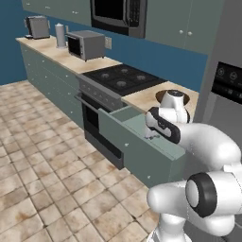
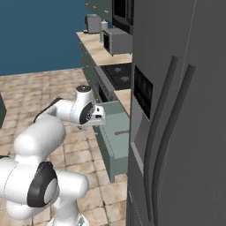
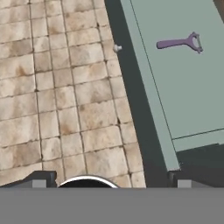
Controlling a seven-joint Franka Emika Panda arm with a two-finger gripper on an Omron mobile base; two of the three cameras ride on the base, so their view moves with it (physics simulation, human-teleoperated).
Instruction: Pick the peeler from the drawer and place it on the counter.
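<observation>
Item: the peeler (image 3: 179, 43), lying flat in the open drawer (image 3: 183, 96), untouched. My claw (image 3: 109, 181) hovers above the drawer's front edge, fingers spread, holding nothing. Step in hand, as I judge it: the approach; next I must shift over the handle and descend.

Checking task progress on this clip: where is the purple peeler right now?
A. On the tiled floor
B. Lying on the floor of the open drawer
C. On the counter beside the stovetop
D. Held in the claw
B: the hand view shows the peeler lying flat on the grey-green bottom of the open drawer, with nothing gripping it.
</observation>
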